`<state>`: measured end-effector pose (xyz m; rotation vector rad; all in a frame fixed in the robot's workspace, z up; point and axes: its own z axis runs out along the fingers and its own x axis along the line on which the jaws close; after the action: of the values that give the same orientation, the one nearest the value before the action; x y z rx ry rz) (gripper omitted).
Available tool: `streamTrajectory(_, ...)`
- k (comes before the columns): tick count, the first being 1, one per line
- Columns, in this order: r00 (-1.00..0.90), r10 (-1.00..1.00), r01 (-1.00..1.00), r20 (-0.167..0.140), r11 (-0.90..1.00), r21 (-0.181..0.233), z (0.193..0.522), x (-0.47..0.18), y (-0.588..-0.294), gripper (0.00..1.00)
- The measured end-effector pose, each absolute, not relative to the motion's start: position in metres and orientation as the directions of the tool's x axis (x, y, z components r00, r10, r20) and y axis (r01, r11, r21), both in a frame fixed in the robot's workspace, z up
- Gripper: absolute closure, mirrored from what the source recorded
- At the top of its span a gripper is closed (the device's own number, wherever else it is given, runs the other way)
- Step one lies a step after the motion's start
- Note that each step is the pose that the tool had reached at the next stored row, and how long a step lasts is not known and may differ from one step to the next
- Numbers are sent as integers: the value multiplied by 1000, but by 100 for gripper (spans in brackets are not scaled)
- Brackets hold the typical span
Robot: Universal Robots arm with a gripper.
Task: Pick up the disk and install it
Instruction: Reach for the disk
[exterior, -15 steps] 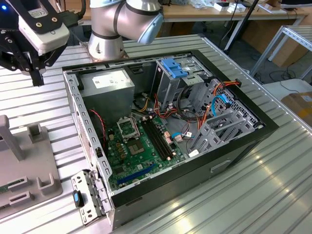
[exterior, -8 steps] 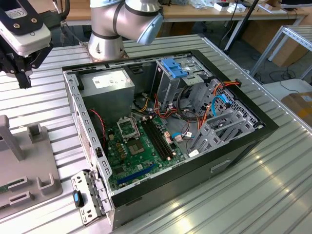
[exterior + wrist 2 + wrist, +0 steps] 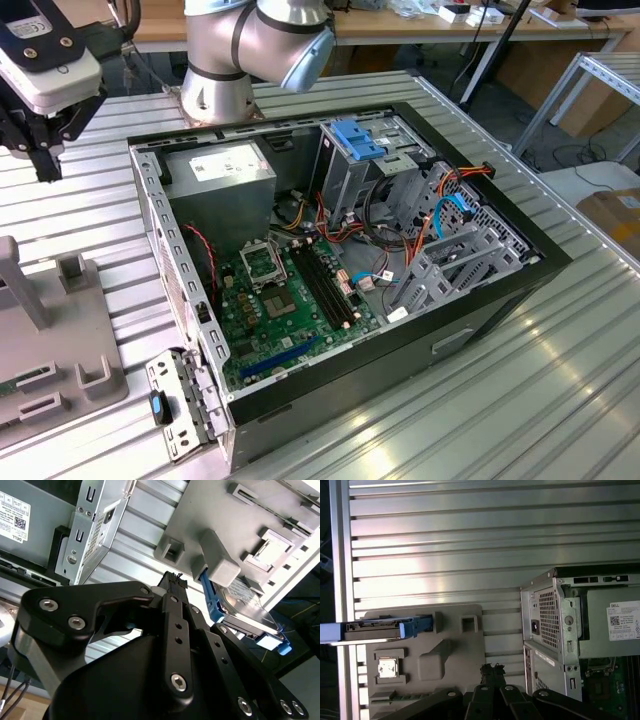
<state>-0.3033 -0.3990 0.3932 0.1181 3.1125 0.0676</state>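
Since the tool (image 3: 45,165) hangs at the exterior view's left, over the ribbed surface (image 3: 560,400) near the grey fixture (image 3: 60,340), it sits well apart from the open computer case (image 3: 500,300); jaws look pressed together, nothing between them.

Second wrist view: disk (image 3: 247,607) stands on edge in the fixture (image 3: 210,510), one end at a grey block (image 3: 220,567), blue carrier rail (image 3: 207,595) along its side. Tool (image 3: 172,578) tips near it, not touching.

First wrist view: disk (image 3: 370,630) seen edge-on, long axis parallel to the surface's ribs, blue end toward the case (image 3: 555,625), other end sticking out past the fixture's edge and the surface's edge. Tool (image 3: 492,669) apart from it.
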Motion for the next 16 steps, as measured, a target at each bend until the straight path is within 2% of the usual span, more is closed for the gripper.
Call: streamTrajectory(16,-997,76,75,-24,996,44,393,-310,-399,89)
